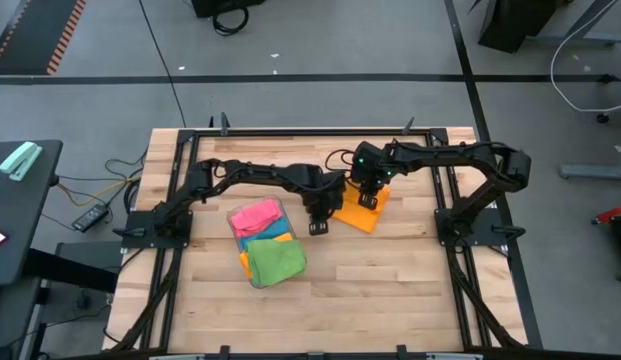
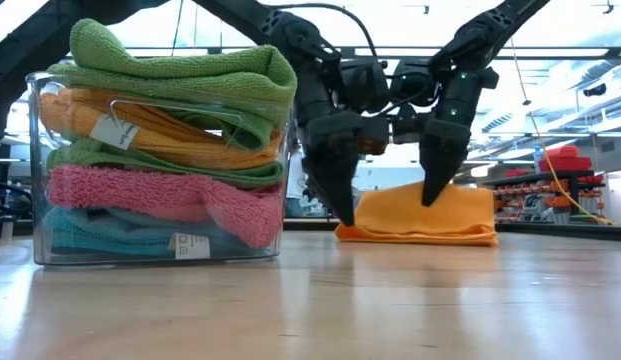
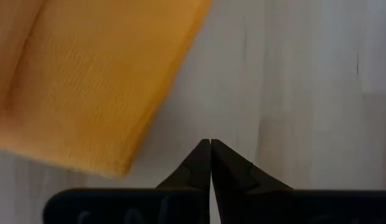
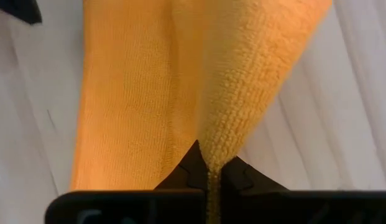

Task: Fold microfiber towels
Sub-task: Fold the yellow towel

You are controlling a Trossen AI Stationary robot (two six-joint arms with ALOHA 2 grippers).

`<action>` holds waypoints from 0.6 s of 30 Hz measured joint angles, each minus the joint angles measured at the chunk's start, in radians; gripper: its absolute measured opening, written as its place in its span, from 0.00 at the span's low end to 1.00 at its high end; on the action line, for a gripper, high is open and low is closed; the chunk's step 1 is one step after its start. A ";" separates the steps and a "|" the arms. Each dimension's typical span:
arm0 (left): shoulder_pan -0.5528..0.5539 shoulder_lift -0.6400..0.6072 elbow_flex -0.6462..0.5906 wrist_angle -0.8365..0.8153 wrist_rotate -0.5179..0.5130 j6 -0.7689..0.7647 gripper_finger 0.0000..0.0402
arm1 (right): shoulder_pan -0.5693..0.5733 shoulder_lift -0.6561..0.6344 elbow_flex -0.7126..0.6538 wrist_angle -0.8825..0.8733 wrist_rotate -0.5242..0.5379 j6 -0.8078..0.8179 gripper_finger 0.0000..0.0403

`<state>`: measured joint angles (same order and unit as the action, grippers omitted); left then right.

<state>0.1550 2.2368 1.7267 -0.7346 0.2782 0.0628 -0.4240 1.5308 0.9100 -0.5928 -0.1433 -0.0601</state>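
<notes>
A: From above, I see the orange towel [image 1: 367,213] near the worktop's [image 1: 390,290] far edge, right claw [image 1: 368,199] on it, left claw [image 1: 319,226] beside.

B: Low view?

A: Folded towels [image 2: 160,150] stacked in the clear tray [image 2: 40,255].

B: Wrists?

A: Left claw [image 3: 210,144] clenched, empty; right claw [image 4: 208,162] pinching the orange towel's fold.

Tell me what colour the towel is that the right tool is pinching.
Orange. The towel shows best in the right wrist view, pinched in the right tool.
</notes>
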 joint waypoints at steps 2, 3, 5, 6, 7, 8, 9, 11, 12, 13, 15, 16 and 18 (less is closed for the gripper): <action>-0.011 -0.010 0.000 -0.029 -0.017 0.047 0.03 | 0.000 -0.012 0.000 -0.002 -0.003 -0.002 0.03; -0.015 -0.010 0.000 -0.029 -0.023 0.068 0.02 | -0.002 -0.023 0.000 -0.003 -0.004 -0.003 0.03; -0.026 -0.010 -0.001 -0.042 -0.048 0.109 0.02 | -0.005 -0.045 0.000 -0.008 -0.004 -0.007 0.03; -0.033 -0.010 -0.011 -0.026 -0.067 0.123 0.02 | -0.005 -0.055 0.000 -0.005 -0.004 -0.007 0.03; -0.039 -0.011 -0.031 0.019 -0.097 0.128 0.02 | -0.005 -0.062 0.000 -0.009 -0.003 -0.009 0.03; -0.045 -0.011 -0.057 0.064 -0.122 0.123 0.02 | -0.005 -0.065 0.000 -0.010 -0.004 -0.014 0.03; -0.049 -0.018 -0.086 0.101 -0.135 0.106 0.02 | -0.005 -0.066 0.000 -0.016 -0.003 -0.014 0.03; -0.058 -0.055 -0.144 0.161 -0.150 0.076 0.02 | -0.005 -0.066 0.000 -0.030 -0.004 -0.022 0.03; -0.064 -0.084 -0.176 0.202 -0.161 0.071 0.02 | -0.005 -0.066 -0.002 -0.025 -0.004 -0.022 0.03; -0.071 -0.106 -0.209 0.239 -0.178 0.071 0.02 | -0.005 -0.065 -0.005 -0.028 -0.004 -0.021 0.03; -0.081 -0.172 -0.289 0.344 -0.209 0.086 0.01 | -0.001 -0.065 -0.011 -0.025 -0.005 -0.019 0.03; -0.082 -0.205 -0.334 0.408 -0.215 0.100 0.01 | -0.001 -0.065 -0.011 -0.021 -0.006 -0.019 0.03; -0.082 -0.268 -0.432 0.568 -0.229 0.106 0.02 | -0.001 -0.065 -0.011 -0.014 -0.007 -0.013 0.03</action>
<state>0.0727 1.9689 1.2951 -0.1662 0.0497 0.1687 -0.4248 1.4662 0.8993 -0.6073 -0.1504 -0.0732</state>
